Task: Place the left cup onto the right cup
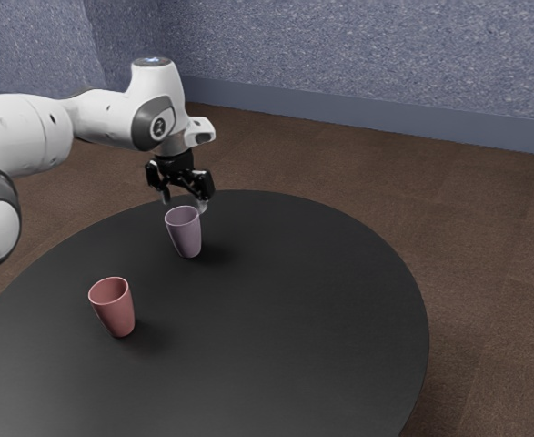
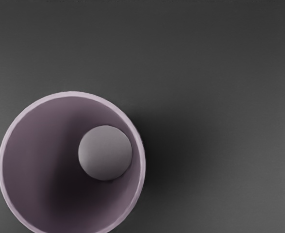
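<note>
A mauve cup [image 1: 185, 230] stands upright on the round black table [image 1: 321, 309], toward its far side. My gripper [image 1: 186, 198] hangs just above the cup's rim, open, with nothing between its fingers. From the wrist view I look straight down into the mauve cup [image 2: 72, 162] and see its pale round bottom. A pink cup [image 1: 113, 306] stands upright nearer the front, at the exterior view's left of the mauve one.
The table's edge curves round on the exterior view's right, over a brown carpet floor [image 1: 467, 228]. A blue-grey wall [image 1: 367, 55] runs along the back. The white arm [image 1: 75, 123] reaches in from the exterior view's left.
</note>
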You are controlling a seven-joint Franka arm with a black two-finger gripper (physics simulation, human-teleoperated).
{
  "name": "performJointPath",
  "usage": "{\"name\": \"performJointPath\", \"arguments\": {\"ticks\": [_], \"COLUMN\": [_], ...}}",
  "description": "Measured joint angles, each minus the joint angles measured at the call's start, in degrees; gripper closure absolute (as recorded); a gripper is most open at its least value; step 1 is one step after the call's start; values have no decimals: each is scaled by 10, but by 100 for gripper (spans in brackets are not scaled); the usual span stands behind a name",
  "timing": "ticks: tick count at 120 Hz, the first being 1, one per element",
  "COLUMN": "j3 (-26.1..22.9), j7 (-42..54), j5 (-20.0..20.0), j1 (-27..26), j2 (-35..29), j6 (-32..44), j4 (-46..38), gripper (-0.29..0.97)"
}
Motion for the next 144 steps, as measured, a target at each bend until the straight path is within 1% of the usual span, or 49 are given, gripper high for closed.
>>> {"name": "performJointPath", "arguments": {"ticks": [21,132,144], "j3": [-7,-6,-6], "j7": [-1,7,9], "j5": [0,0,0], "j1": [0,7,7], "j2": [15,65,74], "j6": [3,26,30], "j4": [17,37,48], "gripper": [0,0,0]}}
